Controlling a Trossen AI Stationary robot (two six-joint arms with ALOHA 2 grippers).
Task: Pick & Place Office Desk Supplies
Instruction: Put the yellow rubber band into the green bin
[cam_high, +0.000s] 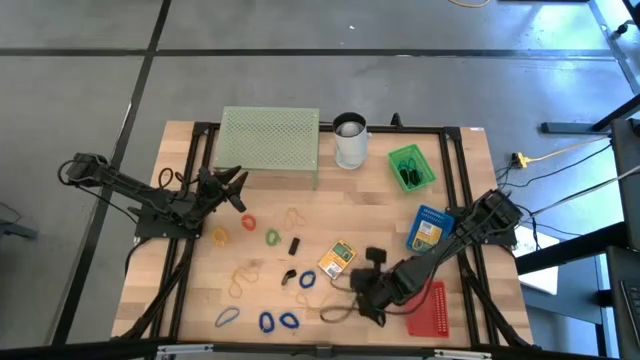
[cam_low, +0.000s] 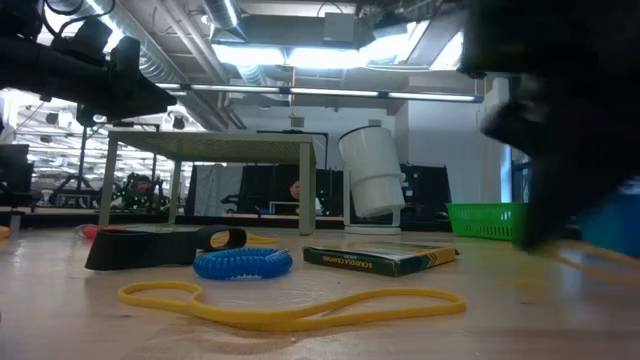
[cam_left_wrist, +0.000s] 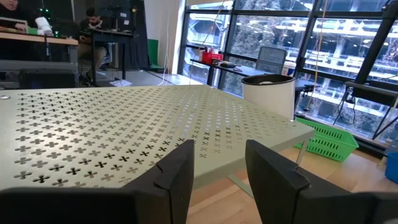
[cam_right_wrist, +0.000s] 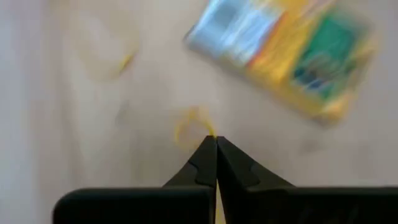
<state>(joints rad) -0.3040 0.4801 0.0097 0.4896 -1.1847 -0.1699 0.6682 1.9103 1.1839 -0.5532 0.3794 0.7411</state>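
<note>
Loose supplies lie on the wooden table: rubber bands in blue (cam_high: 278, 321), green (cam_high: 272, 237), red (cam_high: 247, 222) and tan (cam_high: 243, 280), a black clip (cam_high: 295, 245) and a yellow card pack (cam_high: 337, 259). My right gripper (cam_high: 358, 296) slants down near the table's front, beside the card pack (cam_right_wrist: 280, 59), shut on a yellow rubber band (cam_right_wrist: 191, 129). A long yellow band (cam_low: 290, 305) lies flat in the low view. My left gripper (cam_left_wrist: 217, 180) stands open and level at the near edge of the pale green mesh stand (cam_high: 270, 140), holding nothing. My right gripper pinches the yellow rubber band between its two shut fingertips (cam_right_wrist: 205, 155), coming from above at a slant. A small loop of the band (cam_right_wrist: 186, 124) pokes out beyond the tips, over the table. The gripper hides the rest of the band.
A white cup (cam_high: 350, 140) stands to the right of the mesh stand. A green basket (cam_high: 411, 166) sits at the far right, with a blue box (cam_high: 430, 230) and a red piece (cam_high: 432, 308) down the right side. Black frame rails (cam_high: 460, 180) run along the table.
</note>
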